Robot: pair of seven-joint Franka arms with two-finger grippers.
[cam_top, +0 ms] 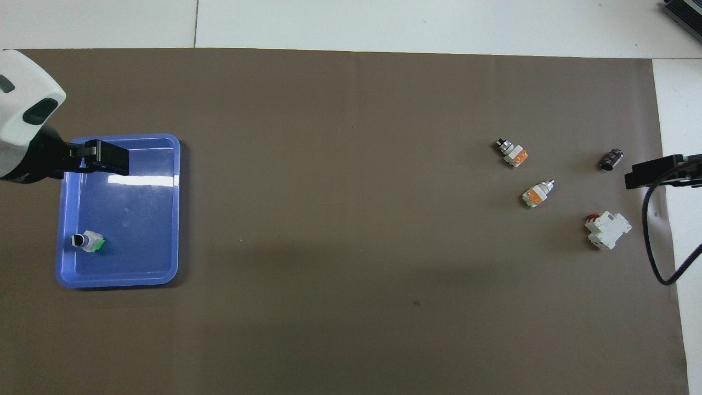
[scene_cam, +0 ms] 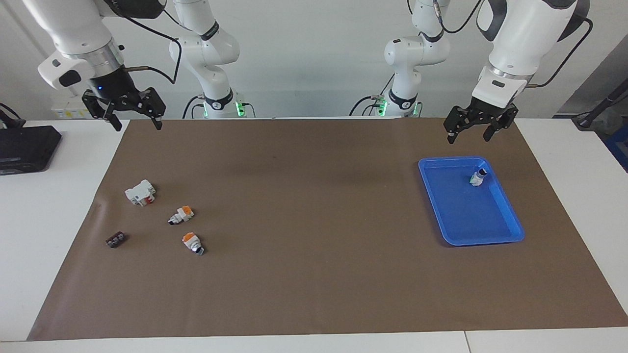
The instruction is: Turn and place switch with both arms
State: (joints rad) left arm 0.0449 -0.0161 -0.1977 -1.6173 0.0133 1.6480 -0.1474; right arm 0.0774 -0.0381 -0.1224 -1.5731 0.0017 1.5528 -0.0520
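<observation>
I see one switch [scene_cam: 478, 177] lying in the blue tray [scene_cam: 510, 223] at the right of the facing view, near the tray's upper edge. Two more switches [scene_cam: 180, 214] sit on the brown mat [scene_cam: 314, 274] at lower left. My left gripper [scene_cam: 472, 131] hangs above the tray's top edge, fingers spread, holding nothing. My right gripper [scene_cam: 135, 119] waits at upper left, also spread and empty
</observation>
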